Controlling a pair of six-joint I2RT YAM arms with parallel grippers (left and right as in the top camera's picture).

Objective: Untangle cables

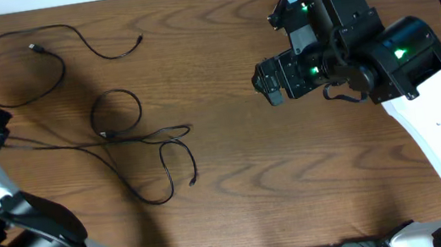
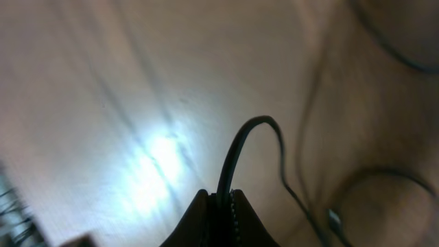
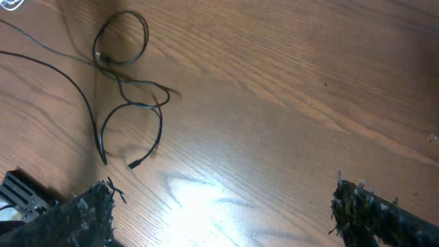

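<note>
A black cable point(image 1: 65, 71) lies in a wide loop at the table's back left. A second run of black cable point(image 1: 162, 133) forms a small ring and a loose curl left of centre, crossing itself. It also shows in the right wrist view point(image 3: 130, 106). My left gripper point(image 1: 2, 133) is at the left edge, shut on a black cable point(image 2: 236, 147) that rises from the jaws point(image 2: 219, 197) and leads toward the ring. My right gripper point(image 1: 269, 83) is open and empty above bare wood, right of the cables point(image 3: 223, 213). Part of a white cable shows at the top left corner of the right wrist view.
The wooden table point(image 1: 237, 181) fills the view. The right arm's body point(image 1: 382, 51) and its thick black cable hang over the back right. The left arm's base is at the front left.
</note>
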